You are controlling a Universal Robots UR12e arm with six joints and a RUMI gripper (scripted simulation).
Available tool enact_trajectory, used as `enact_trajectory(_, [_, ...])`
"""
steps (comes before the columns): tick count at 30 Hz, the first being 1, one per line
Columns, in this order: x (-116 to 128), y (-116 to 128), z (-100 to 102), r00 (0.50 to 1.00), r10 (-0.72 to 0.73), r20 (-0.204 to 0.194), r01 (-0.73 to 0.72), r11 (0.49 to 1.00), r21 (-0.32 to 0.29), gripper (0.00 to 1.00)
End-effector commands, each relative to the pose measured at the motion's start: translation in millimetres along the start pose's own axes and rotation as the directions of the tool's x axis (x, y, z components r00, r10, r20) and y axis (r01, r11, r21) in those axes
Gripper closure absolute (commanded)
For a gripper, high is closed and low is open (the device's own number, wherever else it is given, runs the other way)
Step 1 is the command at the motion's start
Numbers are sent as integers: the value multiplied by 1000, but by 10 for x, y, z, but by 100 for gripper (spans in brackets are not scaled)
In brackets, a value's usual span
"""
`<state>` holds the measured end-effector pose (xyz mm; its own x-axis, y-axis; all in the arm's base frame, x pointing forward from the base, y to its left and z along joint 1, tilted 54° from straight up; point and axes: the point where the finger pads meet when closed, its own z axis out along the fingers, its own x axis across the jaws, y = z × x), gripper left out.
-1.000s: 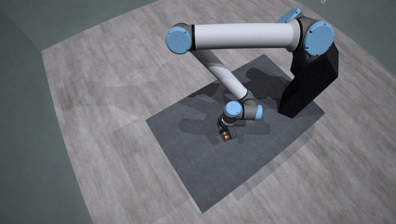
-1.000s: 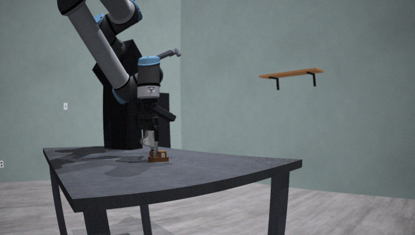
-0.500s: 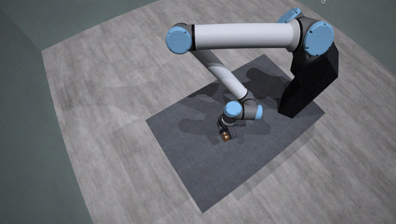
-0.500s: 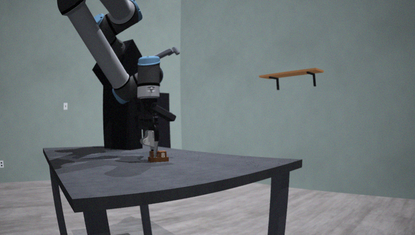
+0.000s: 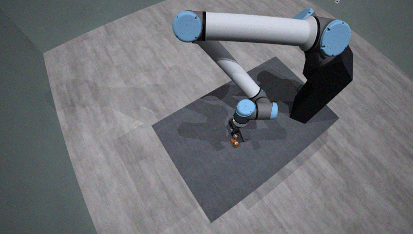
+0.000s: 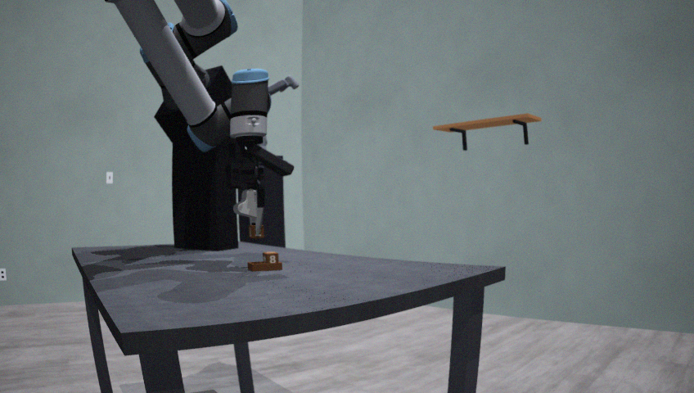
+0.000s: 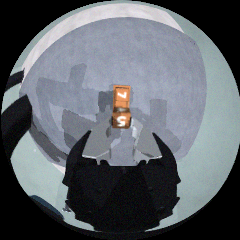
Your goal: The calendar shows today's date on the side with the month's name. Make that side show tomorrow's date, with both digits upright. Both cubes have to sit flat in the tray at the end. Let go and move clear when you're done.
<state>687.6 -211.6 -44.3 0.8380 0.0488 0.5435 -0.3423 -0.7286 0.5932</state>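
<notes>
Green walls back a dark table (image 6: 340, 291) with one wooden tray (image 6: 264, 266) holding one cube (image 6: 270, 258) that shows an 8. One gripper (image 6: 256, 232) hangs above the tray, clamped on the second cube (image 6: 256, 232), lifted off the table. One shelf (image 6: 487, 122) hangs on the wall, well apart.
</notes>
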Motion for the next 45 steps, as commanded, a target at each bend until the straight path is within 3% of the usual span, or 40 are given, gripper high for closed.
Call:
enact_trajectory(1, [5, 2, -260, 1000, 0, 1, 0, 1000, 0, 90])
enact_trajectory(6, [5, 2, -355, 1000, 0, 1, 0, 1000, 0, 90])
enact_trajectory(25, [4, 19, -353, 999, -36, 1, 36, 999, 0, 90])
enact_trajectory(36, [-2, 98, -341, 980, -198, 1, 198, 980, 1, 90])
enact_trajectory(45, [-11, 233, -322, 896, -444, 1, 444, 896, 2, 90])
